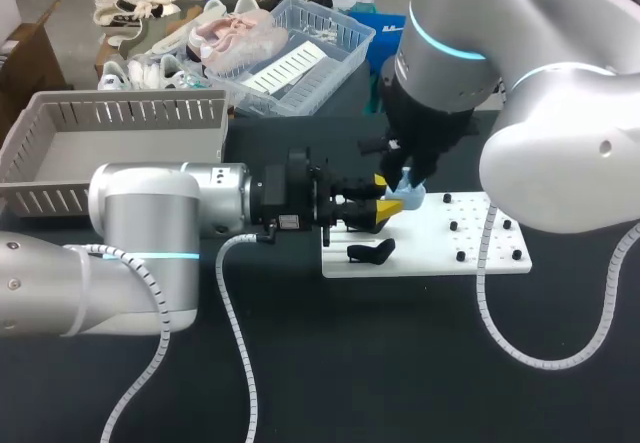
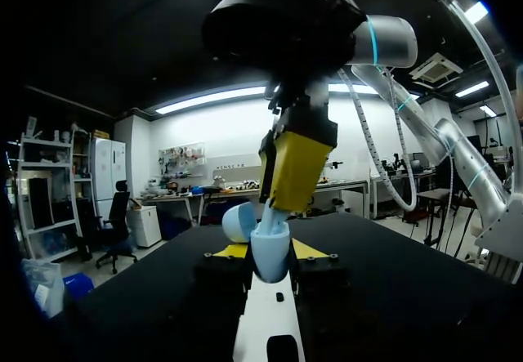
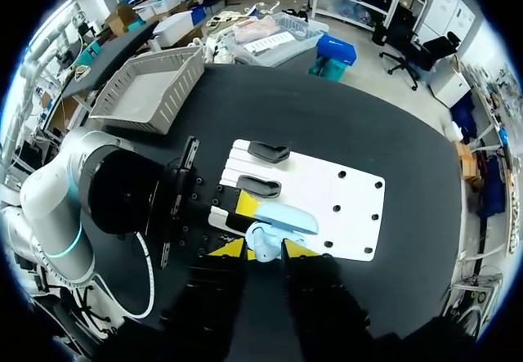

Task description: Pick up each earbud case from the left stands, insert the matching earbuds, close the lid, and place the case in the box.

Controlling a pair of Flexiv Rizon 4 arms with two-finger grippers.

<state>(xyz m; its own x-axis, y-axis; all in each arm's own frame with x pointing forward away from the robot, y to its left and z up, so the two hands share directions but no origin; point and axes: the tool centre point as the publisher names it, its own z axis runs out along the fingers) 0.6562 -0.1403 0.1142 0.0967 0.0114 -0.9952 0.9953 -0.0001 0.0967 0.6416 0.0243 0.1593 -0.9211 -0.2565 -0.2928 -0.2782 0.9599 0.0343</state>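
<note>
Now the left gripper (image 2: 270, 252), from 9 o'clock, clenches the open case (image 1: 408, 199) at the board's (image 1: 440, 253) 12 o'clock edge. At the case's 12 o'clock hangs the right gripper (image 3: 263, 249); its grip I cannot tell.

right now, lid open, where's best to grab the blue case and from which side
Grip the blue case by its rounded lower body, from the side as the left gripper does: the open lid juts sideways up top, and the right gripper crowds it from above.
</note>
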